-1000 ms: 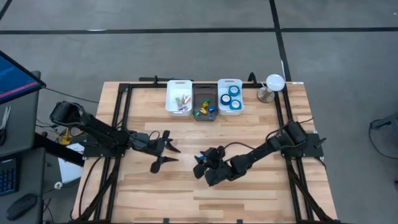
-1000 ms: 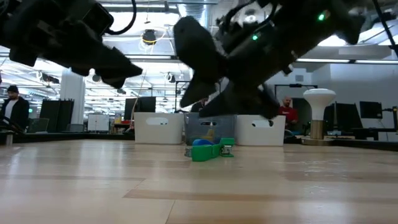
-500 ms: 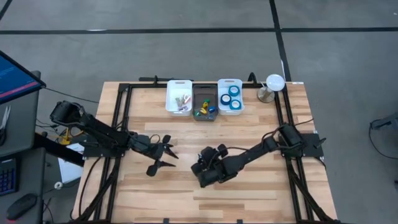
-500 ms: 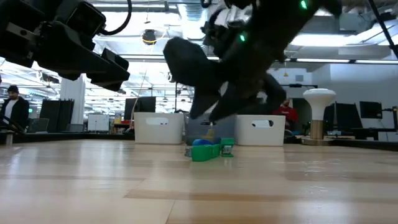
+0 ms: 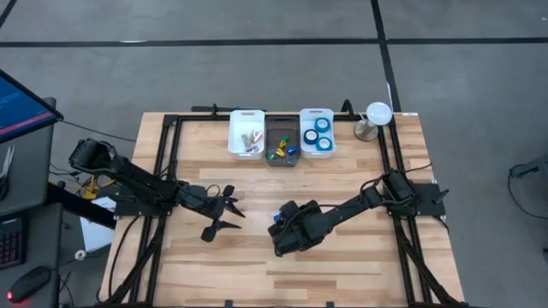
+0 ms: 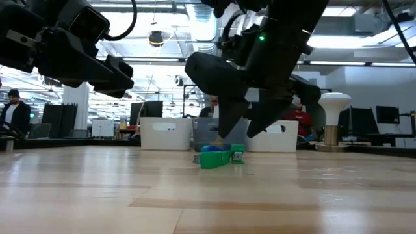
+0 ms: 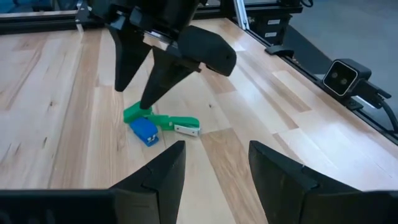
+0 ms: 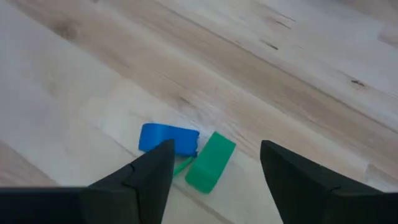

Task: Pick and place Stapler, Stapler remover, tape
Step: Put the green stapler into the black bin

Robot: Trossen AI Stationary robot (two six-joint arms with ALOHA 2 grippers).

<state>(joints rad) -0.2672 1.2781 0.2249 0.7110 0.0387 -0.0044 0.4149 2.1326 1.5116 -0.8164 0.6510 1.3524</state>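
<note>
Over the middle of the wooden table (image 5: 342, 257), my right gripper (image 8: 214, 171) hangs with its fingers spread and nothing between them, poised just above two small items lying on the boards: a green stapler (image 8: 210, 161) and a blue stapler remover (image 8: 166, 137), touching each other. From the level camera both sit beneath my dark right wrist, the stapler (image 6: 220, 157) resting flat on the wood with the blue piece (image 6: 209, 149) tucked against it; neither is lifted. My left gripper (image 5: 224, 214) waits left of centre, raised off the surface, its fingers also spread and empty; its own camera looks across at the green stapler (image 7: 158, 119), the blue remover (image 7: 144, 130) and the right gripper's two dark fingers (image 7: 155, 81) pointing down at them. Along the far edge stand three bins in a row: a white bin (image 5: 233, 141) on the left holding small pale items I cannot make out, a dark bin (image 5: 268, 141) in the middle holding tiny green, yellow and blue pieces, and a white bin (image 5: 304, 124) on the right holding the tape (image 5: 323, 124), several bright blue rolls with pale cores. A white lamp (image 5: 378, 114) stands beside that bin. People (image 6: 13, 110) show in the room beyond.
</note>
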